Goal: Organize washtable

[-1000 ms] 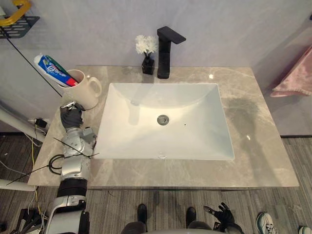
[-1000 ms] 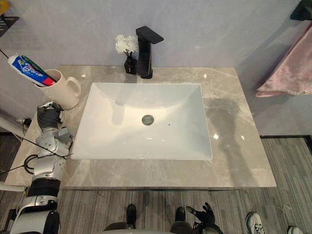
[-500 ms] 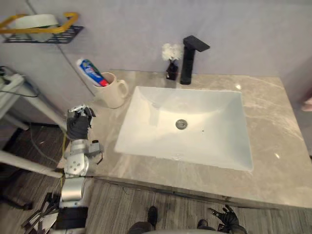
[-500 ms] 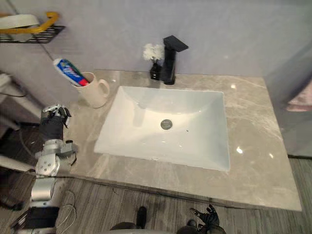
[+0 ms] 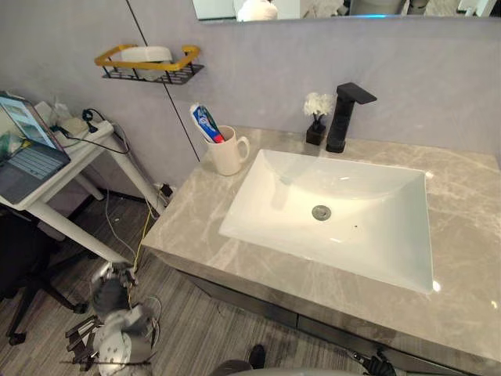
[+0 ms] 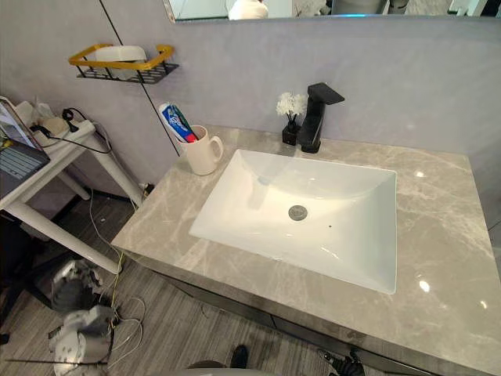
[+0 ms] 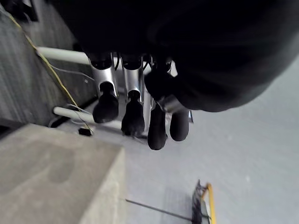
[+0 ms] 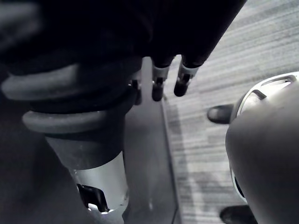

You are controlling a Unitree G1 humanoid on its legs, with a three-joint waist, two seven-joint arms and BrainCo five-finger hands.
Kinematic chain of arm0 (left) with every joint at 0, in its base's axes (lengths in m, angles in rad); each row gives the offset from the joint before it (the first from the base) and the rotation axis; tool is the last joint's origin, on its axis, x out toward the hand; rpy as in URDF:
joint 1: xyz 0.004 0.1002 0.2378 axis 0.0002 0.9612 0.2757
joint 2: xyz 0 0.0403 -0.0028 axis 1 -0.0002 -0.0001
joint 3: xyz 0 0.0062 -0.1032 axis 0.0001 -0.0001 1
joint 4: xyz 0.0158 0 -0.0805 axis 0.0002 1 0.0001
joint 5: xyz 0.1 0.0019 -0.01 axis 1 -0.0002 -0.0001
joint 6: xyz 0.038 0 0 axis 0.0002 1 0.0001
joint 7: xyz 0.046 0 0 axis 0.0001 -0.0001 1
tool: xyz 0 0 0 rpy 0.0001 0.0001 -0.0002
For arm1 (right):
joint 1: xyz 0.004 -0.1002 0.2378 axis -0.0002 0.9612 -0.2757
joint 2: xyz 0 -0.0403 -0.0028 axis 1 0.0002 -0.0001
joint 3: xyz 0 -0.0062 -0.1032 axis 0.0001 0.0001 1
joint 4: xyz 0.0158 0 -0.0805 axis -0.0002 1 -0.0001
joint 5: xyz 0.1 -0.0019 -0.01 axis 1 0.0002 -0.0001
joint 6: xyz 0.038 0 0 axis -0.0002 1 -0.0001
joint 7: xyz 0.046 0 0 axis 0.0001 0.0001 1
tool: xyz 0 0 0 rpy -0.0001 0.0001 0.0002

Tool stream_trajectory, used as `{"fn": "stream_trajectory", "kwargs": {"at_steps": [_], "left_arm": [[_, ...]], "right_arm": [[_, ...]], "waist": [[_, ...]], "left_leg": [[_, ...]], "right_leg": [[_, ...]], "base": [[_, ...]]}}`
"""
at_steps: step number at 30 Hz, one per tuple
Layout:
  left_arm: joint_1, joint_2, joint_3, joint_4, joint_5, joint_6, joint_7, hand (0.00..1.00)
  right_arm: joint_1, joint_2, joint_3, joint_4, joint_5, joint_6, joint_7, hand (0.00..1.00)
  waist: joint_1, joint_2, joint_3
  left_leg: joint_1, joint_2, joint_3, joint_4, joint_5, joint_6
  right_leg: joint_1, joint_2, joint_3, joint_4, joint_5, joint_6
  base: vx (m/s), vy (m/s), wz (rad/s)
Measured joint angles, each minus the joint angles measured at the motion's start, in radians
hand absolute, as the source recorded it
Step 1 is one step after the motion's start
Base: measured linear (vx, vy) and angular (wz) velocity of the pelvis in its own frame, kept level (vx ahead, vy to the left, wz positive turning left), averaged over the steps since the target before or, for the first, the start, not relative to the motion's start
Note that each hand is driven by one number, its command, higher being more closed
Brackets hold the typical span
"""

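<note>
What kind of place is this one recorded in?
Likely a bathroom vanity mock-up in a workspace: a white sink with a black faucet, a mug holding toothpaste, and a laptop nearby.

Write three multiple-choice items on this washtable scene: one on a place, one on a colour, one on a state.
1. Where does the mug stand?
A in a drawer
B on the countertop, left of the sink
C on a towel

2. What colour is the faucet?
A chrome
B gold
C black

3. How is the left hand?
A fingers partly curled, holding nothing
B curled round the mug
C pinching a cloth

Answers:
1 B: the mug sits on the countertop beside the sink's left rim.
2 C: the faucet is black from base to spout.
3 A: the left wrist view shows its fingers partly curled, with nothing between them.
</note>
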Motion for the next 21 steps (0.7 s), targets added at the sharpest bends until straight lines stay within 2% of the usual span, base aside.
{"fn": "stream_trajectory", "kwargs": {"at_steps": [1, 6, 8, 9, 10, 12, 15, 16, 20, 21], "left_arm": [[0.0, -0.012, 0.0, 0.041, -0.003, 0.002, -0.001, 0.0], [-0.012, -0.023, -0.025, 0.222, -0.004, 0.027, -0.032, 0.0], [-0.029, -0.022, -0.064, 0.326, 0.036, 0.038, -0.043, 0.0], [-0.047, -0.022, -0.12, 0.446, 0.091, 0.049, -0.046, 0.0], [-0.05, -0.022, -0.13, 0.465, 0.107, 0.052, -0.048, 0.0], [-0.082, -0.021, -0.214, 0.636, 0.204, 0.073, -0.07, 0.0], [-0.105, -0.015, -0.266, 0.735, 0.262, 0.085, -0.086, 0.0], [-0.129, 0.016, -0.295, 0.774, 0.3, 0.085, -0.088, 0.0], [-0.169, 0.046, -0.327, 0.858, 0.376, 0.089, -0.096, 0.0], [-0.169, 0.054, -0.336, 0.865, 0.386, 0.089, -0.106, 0.0]], "right_arm": [[0.008, 0.0, 0.002, 0.0, 0.008, 0.002, -0.007, 0.0], [0.02, 0.0, 0.008, 0.0, 0.026, 0.007, -0.012, 0.0], [0.022, 0.0, 0.01, 0.0, 0.027, 0.011, -0.012, 0.0], [0.024, 0.0, 0.012, 0.0, 0.026, 0.01, -0.012, 0.0], [0.024, 0.0, 0.012, 0.0, 0.026, 0.01, -0.012, 0.0], [0.025, 0.003, 0.019, 0.004, 0.019, 0.0, -0.009, 0.0], [0.019, 0.002, 0.034, 0.024, 0.014, -0.013, -0.007, 0.0], [0.013, -0.001, 0.041, 0.049, 0.01, -0.029, -0.006, 0.0], [-0.013, -0.005, 0.045, 0.085, -0.016, -0.05, 0.007, 0.0], [-0.025, -0.004, 0.05, 0.087, -0.022, -0.051, 0.011, 0.0]], "waist": [[0.0, -0.006, -0.01], [-0.003, -0.011, -0.037], [-0.003, -0.013, -0.039], [-0.005, -0.015, -0.043], [-0.006, -0.015, -0.043], [-0.008, -0.024, -0.047], [-0.016, -0.037, -0.053], [-0.029, -0.042, -0.053], [-0.047, -0.047, -0.051], [-0.06, -0.049, -0.049]], "left_leg": [[0.001, 0.008, 0.028, 0.001, 0.001, 0.001], [0.009, 0.01, 0.036, 0.001, 0.018, -0.003], [0.02, 0.011, 0.04, -0.001, 0.018, -0.003], [0.022, 0.014, 0.043, -0.004, 0.019, -0.004], [0.023, 0.014, 0.043, -0.006, 0.02, -0.005], [0.039, 0.026, 0.055, -0.033, 0.027, -0.013], [0.047, 0.035, 0.065, -0.036, 0.03, -0.016], [0.048, 0.041, 0.07, -0.037, 0.031, -0.018], [0.062, 0.044, 0.087, -0.046, 0.03, -0.019], [0.065, 0.045, 0.091, -0.051, 0.031, -0.02]], "right_leg": [[0.001, 0.0, -0.003, 0.001, 0.0, 0.0], [0.013, -0.005, -0.004, -0.004, 0.001, 0.002], [0.023, -0.005, -0.002, -0.007, 0.002, 0.002], [0.02, -0.004, 0.001, -0.012, 0.003, 0.002], [0.021, -0.003, 0.002, -0.015, 0.004, 0.002], [0.019, 0.014, 0.015, -0.031, 0.01, -0.001], [0.022, 0.028, 0.029, -0.053, 0.024, -0.006], [0.023, 0.037, 0.035, -0.06, 0.029, -0.008], [0.023, 0.045, 0.06, -0.074, 0.036, -0.013], [0.025, 0.048, 0.066, -0.084, 0.042, -0.015]], "base": [[0.0, -0.019, 0.09], [0.0, -0.003, 0.01], [-0.02, -0.009, -0.05], [-0.04, -0.012, -0.06], [-0.05, -0.017, -0.1], [-0.01, -0.045, -0.15], [0.03, -0.037, -0.14], [0.03, -0.053, -0.14], [0.01, -0.027, -0.19], [0.0, -0.009, -0.16]]}}
